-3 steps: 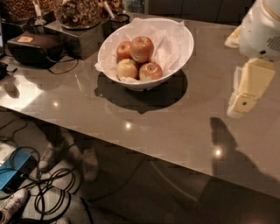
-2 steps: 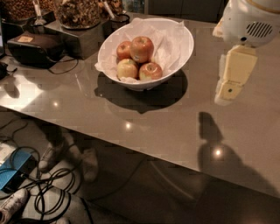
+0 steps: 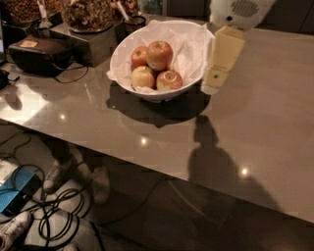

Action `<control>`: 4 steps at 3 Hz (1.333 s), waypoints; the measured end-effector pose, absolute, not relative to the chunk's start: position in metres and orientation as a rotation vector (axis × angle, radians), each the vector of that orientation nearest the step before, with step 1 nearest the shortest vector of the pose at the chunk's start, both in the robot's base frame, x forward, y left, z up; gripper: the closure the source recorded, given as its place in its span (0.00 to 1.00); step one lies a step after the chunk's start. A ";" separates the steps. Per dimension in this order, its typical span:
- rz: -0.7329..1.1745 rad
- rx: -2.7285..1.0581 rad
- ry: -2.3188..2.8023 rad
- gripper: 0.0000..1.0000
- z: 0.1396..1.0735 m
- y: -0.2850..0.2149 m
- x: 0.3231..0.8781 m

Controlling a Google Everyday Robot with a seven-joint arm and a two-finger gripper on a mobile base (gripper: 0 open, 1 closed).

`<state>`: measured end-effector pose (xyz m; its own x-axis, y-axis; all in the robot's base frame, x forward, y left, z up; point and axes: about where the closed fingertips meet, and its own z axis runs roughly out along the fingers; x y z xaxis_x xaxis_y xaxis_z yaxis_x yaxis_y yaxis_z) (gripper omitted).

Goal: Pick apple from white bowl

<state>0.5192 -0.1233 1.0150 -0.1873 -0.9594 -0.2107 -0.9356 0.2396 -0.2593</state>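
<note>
The white bowl (image 3: pixel 128 45) stands on the grey table, lined with crumpled white paper. Several apples lie in it. The apple (image 3: pixel 159 55), the largest and red-orange, sits on top at the back. A paler yellow-green apple (image 3: pixel 143 77) is at the front left, a red one (image 3: pixel 169 80) at the front right, and a smaller darker one (image 3: pixel 139 55) at the back left. My gripper (image 3: pixel 211 88) hangs pointing down just outside the bowl's right rim, right of the apples and touching none of them.
A dark box with cables (image 3: pixel 37 55) lies at the table's left. Containers of snacks (image 3: pixel 88 14) and a dark cup (image 3: pixel 130 24) stand behind the bowl. The table's front edge (image 3: pixel 147 169) runs diagonally, with cables and shoes on the floor below.
My gripper has moved left across the table, from well right of the bowl to right beside its right rim. The apples and the bowl have not moved.
</note>
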 end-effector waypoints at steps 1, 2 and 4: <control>-0.107 -1.745 2.165 0.00 1.019 -0.117 0.524; -0.069 -1.702 2.173 0.00 1.018 -0.114 0.532; 0.056 -1.626 2.230 0.00 1.017 -0.082 0.591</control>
